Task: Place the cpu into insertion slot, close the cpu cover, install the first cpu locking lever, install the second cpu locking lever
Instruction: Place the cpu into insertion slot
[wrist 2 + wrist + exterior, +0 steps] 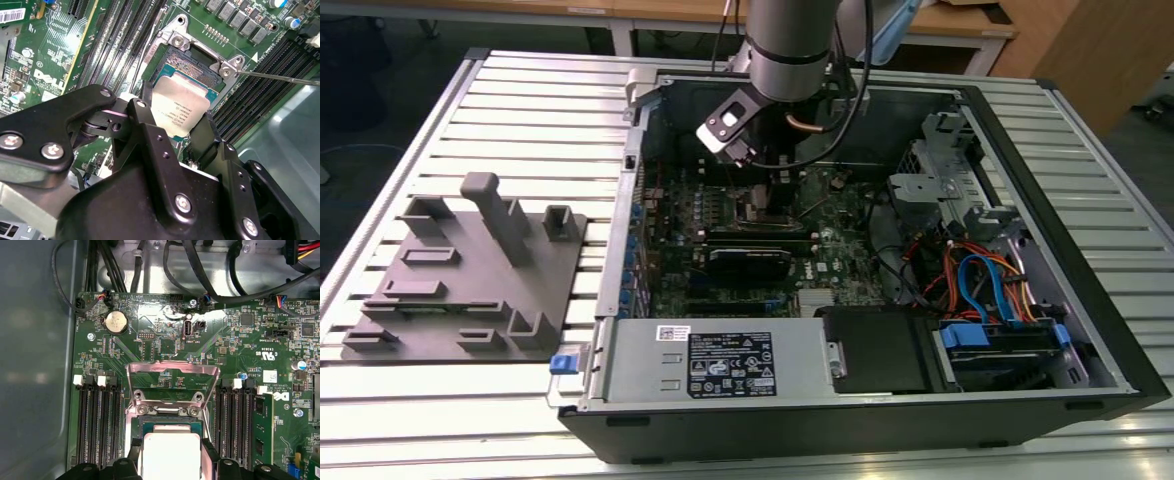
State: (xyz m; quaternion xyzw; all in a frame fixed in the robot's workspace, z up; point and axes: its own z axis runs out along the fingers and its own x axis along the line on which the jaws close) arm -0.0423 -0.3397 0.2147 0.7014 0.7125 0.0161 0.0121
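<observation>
My gripper is shut on the cpu, a small square chip with a silvery-grey top, which I hold by two opposite edges. The chip hangs slightly tilted just over the insertion slot, whose dark contact field shows beyond the chip's far edge. In the first wrist view the cpu sits between my black fingers, close to the slot's rim. The cpu cover stands swung up and open behind the slot. A thin locking lever sticks out sideways. In the exterior view the gripper reaches down inside the open computer case.
Long black memory slots flank the socket on both sides. The case walls, cables and a drive cage crowd the exterior view's right. A power supply sits at the front. A grey fixture plate lies on the slatted table.
</observation>
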